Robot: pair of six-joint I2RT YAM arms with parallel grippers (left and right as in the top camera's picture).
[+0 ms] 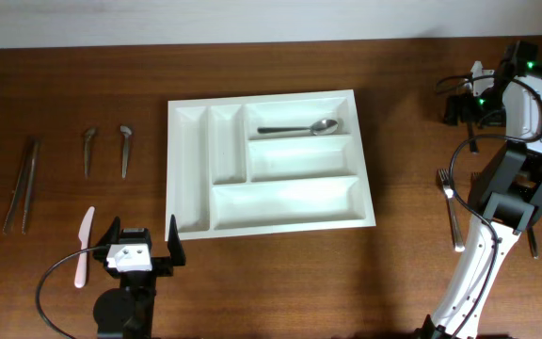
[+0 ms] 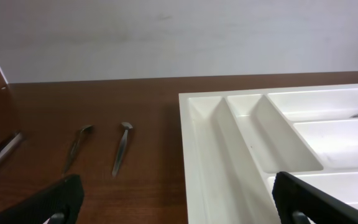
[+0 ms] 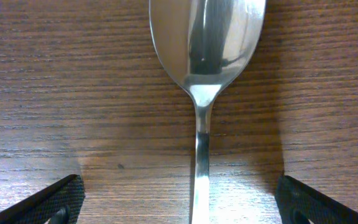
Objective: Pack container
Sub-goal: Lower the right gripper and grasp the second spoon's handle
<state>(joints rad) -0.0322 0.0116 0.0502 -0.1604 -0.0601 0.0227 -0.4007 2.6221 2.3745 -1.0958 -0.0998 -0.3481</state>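
The white container (image 1: 269, 162) lies at the table's middle, with one steel spoon (image 1: 299, 128) in its top long compartment. My left gripper (image 1: 142, 237) hovers open near the front edge, by the container's front-left corner (image 2: 229, 162), with nothing between its fingers. My right gripper (image 1: 457, 105) is at the far right and points down. In the right wrist view a second spoon (image 3: 202, 68) lies on the wood, its handle running between the open fingers (image 3: 180, 202), which are apart from it.
Left of the container lie tongs (image 1: 22, 184), two small steel utensils (image 1: 88, 149) (image 1: 124, 149) and a pink knife (image 1: 83, 247). A fork (image 1: 452, 202) lies beside the right arm. The left wrist view shows both small utensils (image 2: 122, 148) (image 2: 76, 144).
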